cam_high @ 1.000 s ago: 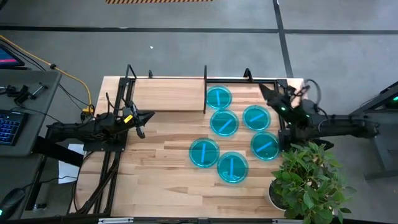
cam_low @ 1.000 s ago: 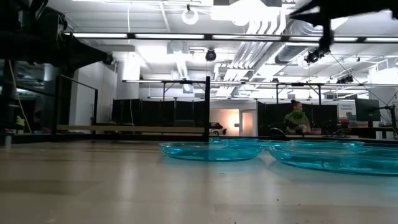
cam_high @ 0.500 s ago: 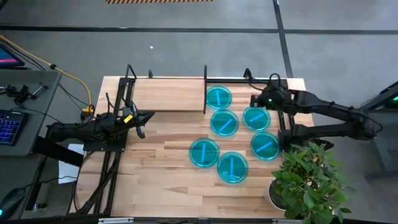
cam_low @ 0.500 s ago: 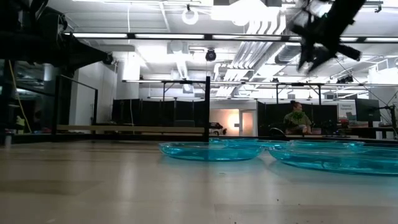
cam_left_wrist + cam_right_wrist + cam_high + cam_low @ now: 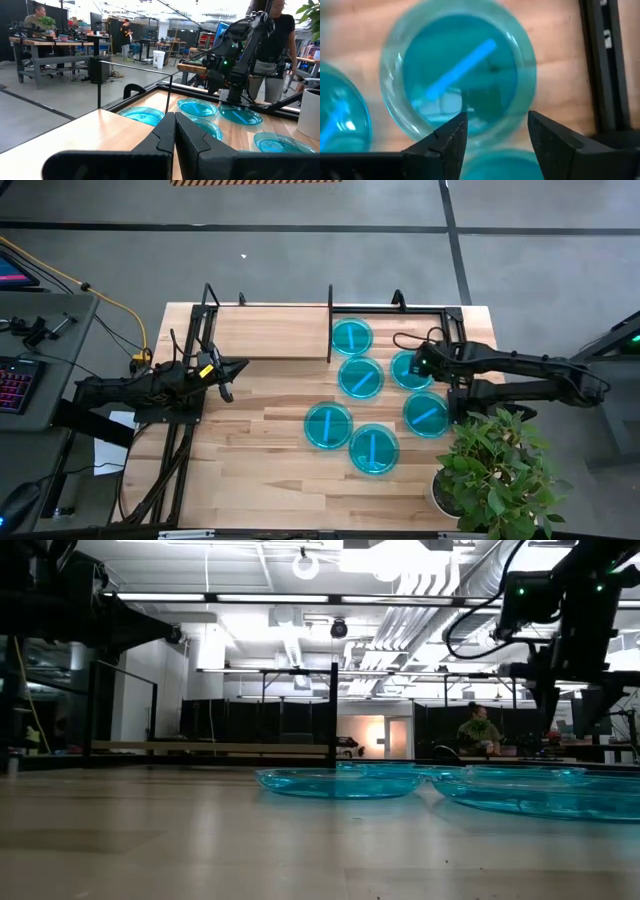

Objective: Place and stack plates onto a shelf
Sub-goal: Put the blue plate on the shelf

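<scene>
Right wrist view: spread fingers (image 5: 492,137) above a plate (image 5: 457,75).

Dark jointed arms (green lights), looping black cables.

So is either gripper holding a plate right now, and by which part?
No. The right gripper hangs open above a plate, touching nothing; the left gripper is shut and empty.

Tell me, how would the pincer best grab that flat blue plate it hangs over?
Probably by the rim, from straight above. The plate lies flat on the table, so only its raised edge offers a grip. The right pincer, open, already points down at its near rim.
</scene>
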Tool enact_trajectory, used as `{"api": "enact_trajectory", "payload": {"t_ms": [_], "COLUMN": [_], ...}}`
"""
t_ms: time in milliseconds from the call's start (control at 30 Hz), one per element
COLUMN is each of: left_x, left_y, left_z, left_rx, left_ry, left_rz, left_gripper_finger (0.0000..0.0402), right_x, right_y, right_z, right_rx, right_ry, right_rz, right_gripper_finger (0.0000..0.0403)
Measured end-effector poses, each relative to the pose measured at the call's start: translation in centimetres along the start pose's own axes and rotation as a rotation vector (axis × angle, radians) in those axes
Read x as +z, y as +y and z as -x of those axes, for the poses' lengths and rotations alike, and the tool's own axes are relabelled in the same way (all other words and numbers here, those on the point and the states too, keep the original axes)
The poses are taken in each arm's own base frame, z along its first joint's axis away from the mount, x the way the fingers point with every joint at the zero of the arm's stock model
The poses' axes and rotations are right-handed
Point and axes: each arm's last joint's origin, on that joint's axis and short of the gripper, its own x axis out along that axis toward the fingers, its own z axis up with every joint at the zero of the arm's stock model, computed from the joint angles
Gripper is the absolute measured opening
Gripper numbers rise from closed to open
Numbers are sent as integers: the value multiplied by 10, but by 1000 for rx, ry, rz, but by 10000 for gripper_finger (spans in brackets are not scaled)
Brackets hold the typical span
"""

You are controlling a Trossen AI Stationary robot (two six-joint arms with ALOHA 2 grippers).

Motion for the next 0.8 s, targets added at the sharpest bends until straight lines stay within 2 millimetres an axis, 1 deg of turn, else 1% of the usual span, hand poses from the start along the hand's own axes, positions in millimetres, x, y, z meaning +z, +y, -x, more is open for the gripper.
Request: {"api": "enact_trajectory", "payload": {"t_ms": [100, 267, 467, 533, 633, 800], "left_x": [0, 0, 0, 0, 0, 0], "left_y": [0, 0, 0, 0, 0, 0], "left_z": [0, 0, 0, 0, 0, 0], "left_rx": [-1, -1, -1, -1, -1, -1], "left_ry": [0, 0, 0, 0, 0, 0], "left_rz": [0, 0, 0, 0, 0, 0], "left_gripper_finger": [1, 1, 1, 1, 1, 1], "right_x": [1, 1, 1, 2, 3, 7], "right_y": [-1, 3, 8, 9, 13, 20], "right_z": [-4, -11, -30, -37, -46, -55], "right_rx": [-37, -96, -246, -286, -308, -270], "right_ry": [-61, -94, -191, -176, -120, -89], "right_rz": [-45, -93, -159, -176, -145, -139], "right_gripper_finger": [192, 192, 192, 192, 192, 192]}}
